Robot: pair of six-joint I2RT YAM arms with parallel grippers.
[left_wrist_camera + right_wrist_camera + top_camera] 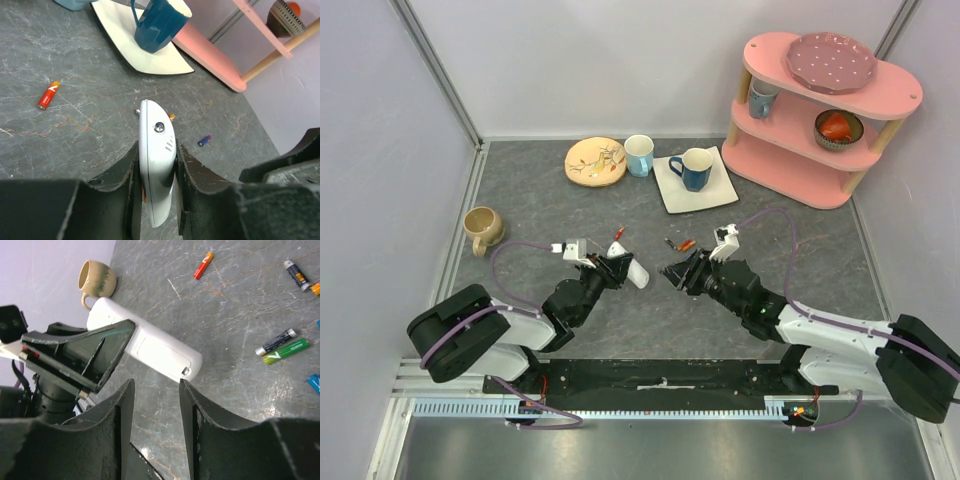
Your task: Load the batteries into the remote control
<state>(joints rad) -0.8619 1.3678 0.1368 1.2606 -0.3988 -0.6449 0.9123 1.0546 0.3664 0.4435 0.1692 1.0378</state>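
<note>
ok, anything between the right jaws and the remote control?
Nothing. Only bare table lies before the remote control, clearest in the right wrist view.

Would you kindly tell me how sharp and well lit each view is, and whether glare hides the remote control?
Top external: even, soft light, sharp, though the batteries are mere specks. Left wrist: the remote control is crisp, with only mild sheen. Right wrist: its white face is bright but not blown out; the right end effector looks dark.
</note>
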